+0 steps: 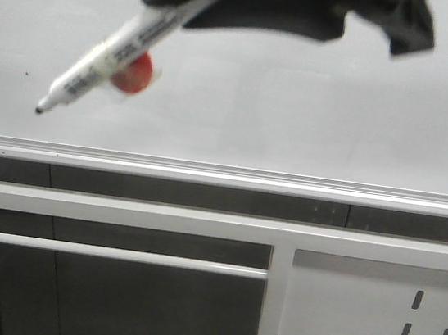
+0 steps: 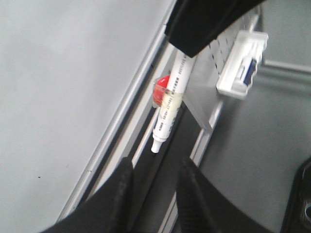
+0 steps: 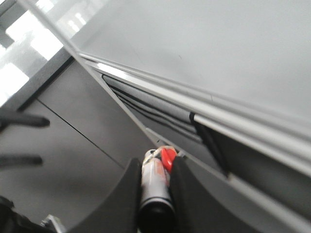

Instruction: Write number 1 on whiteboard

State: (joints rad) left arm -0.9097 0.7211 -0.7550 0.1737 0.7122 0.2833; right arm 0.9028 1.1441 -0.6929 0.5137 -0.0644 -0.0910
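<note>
The whiteboard [image 1: 298, 103] fills the upper front view as a pale glossy surface, with its silver rail [image 1: 223, 176] along the lower edge. No number 1 shows on it in any view. My right gripper [image 1: 184, 1] reaches in from the top, shut on a white marker [image 1: 110, 62] that carries a red piece [image 1: 133, 73]. The marker slants down and left, its dark tip low before the board; I cannot tell if it touches. In the right wrist view the marker [image 3: 154, 182] sits clamped in the right gripper [image 3: 156, 162]. My left gripper [image 2: 156, 165] is open and empty, below the marker [image 2: 170, 102] and beside the whiteboard [image 2: 58, 87].
Under the rail runs a white frame with a horizontal bar [image 1: 122, 254] and a white perforated panel [image 1: 402, 323]. A small white holder [image 2: 243, 63] hangs on that panel. Black cables [image 3: 155, 116] run beneath the board's edge.
</note>
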